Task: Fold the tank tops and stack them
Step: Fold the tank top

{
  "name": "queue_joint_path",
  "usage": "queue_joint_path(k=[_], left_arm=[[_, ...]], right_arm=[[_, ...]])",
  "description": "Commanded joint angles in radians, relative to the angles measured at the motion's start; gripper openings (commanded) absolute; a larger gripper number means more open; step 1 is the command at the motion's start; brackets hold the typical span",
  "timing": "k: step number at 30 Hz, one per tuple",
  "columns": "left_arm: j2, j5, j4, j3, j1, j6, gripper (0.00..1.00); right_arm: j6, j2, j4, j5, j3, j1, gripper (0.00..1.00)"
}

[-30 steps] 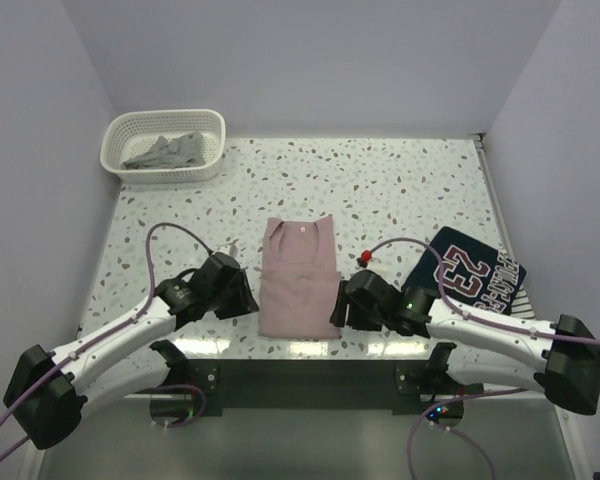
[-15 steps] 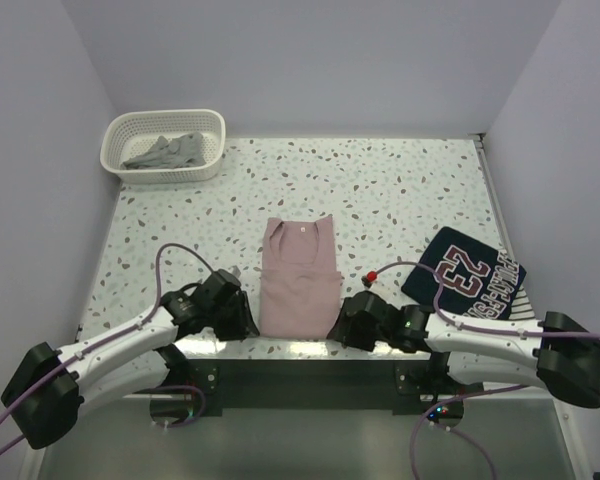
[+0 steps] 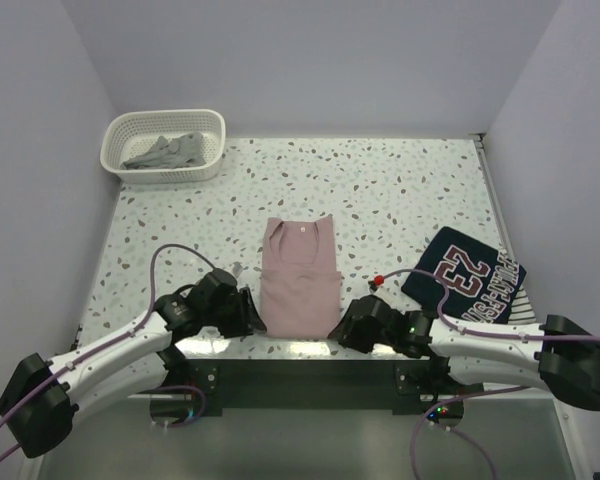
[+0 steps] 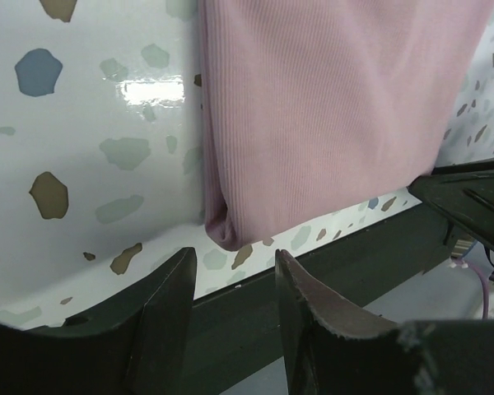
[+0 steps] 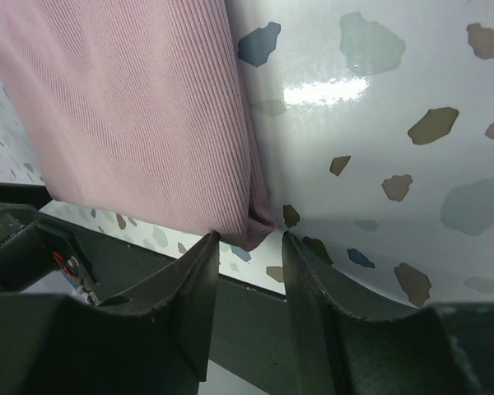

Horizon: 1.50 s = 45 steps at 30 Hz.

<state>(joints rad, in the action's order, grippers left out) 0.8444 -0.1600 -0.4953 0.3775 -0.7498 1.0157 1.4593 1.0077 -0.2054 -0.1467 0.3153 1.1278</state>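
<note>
The dusty pink tank top (image 3: 298, 275) lies flat, its lower part folded up, at the table's near middle. My left gripper (image 3: 248, 312) stands open at its near left corner; in the left wrist view that pink corner (image 4: 226, 234) sits just ahead of the gap in my left gripper (image 4: 233, 262). My right gripper (image 3: 340, 325) is at the near right corner. In its wrist view the pink corner (image 5: 259, 229) pokes between the tips of my right gripper (image 5: 249, 240), whose jaws still stand apart. The navy tank top (image 3: 467, 275) lies at the right. A grey tank top (image 3: 165, 150) rests in the basket.
The white lattice basket (image 3: 212, 122) stands at the far left corner. The dark frame bar (image 3: 300, 375) runs right below the table's near edge, directly under both grippers. A red-tipped cable (image 3: 379, 280) arches over the right arm.
Both grippers have dropped toward the near edge, to the pink top's two near corners. The right jaws have narrowed round the corner; the left ones hardly changed.
</note>
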Motion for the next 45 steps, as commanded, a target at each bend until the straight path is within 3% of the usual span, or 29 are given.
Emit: queue_joint_path(k=[1,7,15,18,24,28,31,34,39,41,45], left_arm=[[-0.013,-0.036,0.057,-0.015,-0.008,0.023,0.48],[0.01,-0.029,0.096,-0.055,-0.008,0.035,0.48],[0.028,-0.02,0.213,-0.138,-0.017,0.086,0.47],[0.041,-0.003,0.219,-0.141,-0.019,0.096,0.45],[0.058,0.027,0.199,-0.144,-0.028,0.106,0.31],[0.058,0.034,0.182,-0.126,-0.037,0.087,0.08],[0.061,0.043,0.15,-0.1,-0.059,0.067,0.0],[0.044,0.051,0.113,-0.094,-0.114,0.08,0.0],[-0.043,0.123,-0.046,-0.051,-0.28,0.15,0.0],[-0.068,0.158,-0.107,0.004,-0.359,0.185,0.0],[-0.094,0.25,-0.262,0.186,-0.422,0.202,0.0]], right_arm=[[0.032,0.012,-0.011,-0.048,-0.042,0.007,0.4],[0.035,0.011,-0.014,-0.062,-0.047,0.007,0.25],[0.021,0.026,-0.015,-0.082,-0.045,0.007,0.24],[0.013,0.034,-0.015,-0.083,-0.042,0.007,0.18],[-0.017,0.037,-0.049,-0.1,-0.015,0.007,0.11],[-0.089,0.042,-0.116,-0.129,0.05,0.007,0.04],[-0.149,0.046,-0.146,-0.142,0.094,0.023,0.0],[-0.154,0.048,-0.187,-0.206,0.135,0.114,0.0],[-0.054,0.104,-0.327,-0.399,0.237,0.381,0.0],[-0.01,0.135,-0.405,-0.442,0.303,0.479,0.0],[0.016,0.172,-0.531,-0.519,0.447,0.553,0.0]])
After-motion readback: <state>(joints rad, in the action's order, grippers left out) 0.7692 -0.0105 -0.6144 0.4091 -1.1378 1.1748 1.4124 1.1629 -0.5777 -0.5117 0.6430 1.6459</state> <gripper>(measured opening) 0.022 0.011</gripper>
